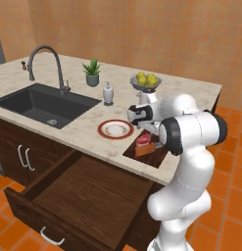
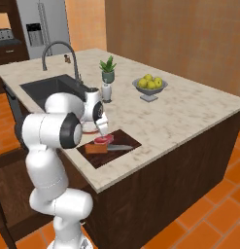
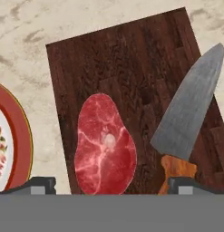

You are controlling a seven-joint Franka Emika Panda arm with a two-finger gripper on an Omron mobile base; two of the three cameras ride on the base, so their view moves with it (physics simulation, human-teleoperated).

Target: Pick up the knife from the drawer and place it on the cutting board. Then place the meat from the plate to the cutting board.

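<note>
I am seeing the gripper [image 3: 111, 185] hanging released, fingers spread wide, over the cutting board [image 3: 131, 59]. The meat [image 3: 105, 146] is lying flat on the board, the knife [image 3: 190, 118] at its three o'clock. The plate [image 3: 20, 140] is sitting at nine o'clock. The drawer [image 1: 78, 196] is standing open.

No readable text, label, brand, number or sign appears on anything here.
</note>
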